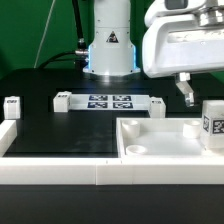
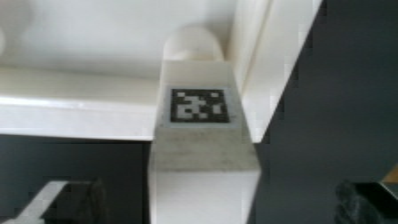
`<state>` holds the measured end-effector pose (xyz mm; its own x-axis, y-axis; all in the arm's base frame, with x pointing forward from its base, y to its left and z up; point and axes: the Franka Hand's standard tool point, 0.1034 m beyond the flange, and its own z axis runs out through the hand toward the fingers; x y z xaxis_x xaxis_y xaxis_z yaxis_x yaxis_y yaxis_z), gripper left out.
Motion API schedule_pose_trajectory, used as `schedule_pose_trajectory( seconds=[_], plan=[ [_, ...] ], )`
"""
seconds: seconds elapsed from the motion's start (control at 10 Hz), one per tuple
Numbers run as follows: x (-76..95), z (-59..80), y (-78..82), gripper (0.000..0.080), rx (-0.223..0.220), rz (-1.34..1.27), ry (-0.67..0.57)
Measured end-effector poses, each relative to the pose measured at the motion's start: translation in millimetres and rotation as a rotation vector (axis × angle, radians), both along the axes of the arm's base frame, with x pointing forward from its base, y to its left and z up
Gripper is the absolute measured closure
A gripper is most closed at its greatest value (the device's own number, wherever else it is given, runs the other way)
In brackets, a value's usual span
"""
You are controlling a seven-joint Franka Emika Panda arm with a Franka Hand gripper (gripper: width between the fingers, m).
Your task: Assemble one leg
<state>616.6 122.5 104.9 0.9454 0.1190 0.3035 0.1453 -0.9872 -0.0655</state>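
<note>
— Claw (image 1: 186, 95) first: what is it pinching?

— Nothing, as I read it. It hangs above the surface, toward the edge at the exterior view's right. In the wrist view its dark fingertips (image 2: 63, 200) stand spread, one on each side of a white tagged bar, likely the leg, with bare gaps between.

— And the leg (image 1: 212, 122)?

— Upright, its tag facing the exterior camera, close to that same edge and toward the front corner. It is at the side of the large tray-shaped piece (image 1: 160, 140) nearest that edge. It sits below the claw and a little further out, near it but apart.

— How far along, then?

— Hard to call. The leg is at the tray-shaped piece, ungripped. Whether it is fastened there or only standing by the rim, I cannot tell. If loose, the gripping, seating and fixing all remain.
</note>
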Motion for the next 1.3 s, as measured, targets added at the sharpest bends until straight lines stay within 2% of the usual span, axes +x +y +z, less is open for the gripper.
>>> schedule_pose_trajectory(
  seconds=[0.1,0.2,0.3,0.4,0.9,1.0,1.2,1.3],
  plan=[
    [0.9,-1.4,-1.0,0.0151,-0.003,-0.006,0.051],
    [-3.8,-3.9,-2.7,0.0151,-0.011,-0.007,0.170],
    [1.2,-1.7,-4.0,0.0151,-0.016,-0.005,0.241],
    [7.9,-2.8,-5.9,0.0151,-0.016,-0.008,0.248],
    [5.5,-22.2,-4.9,0.0151,-0.018,-0.009,0.233],
    [6.1,-21.0,-4.2,0.0151,-0.017,-0.008,0.231],
    [6.0,-21.2,-4.6,0.0415,-0.017,-0.009,0.232],
    [6.0,-21.2,-4.6,0.0415,-0.017,-0.009,0.232]
  ],
)
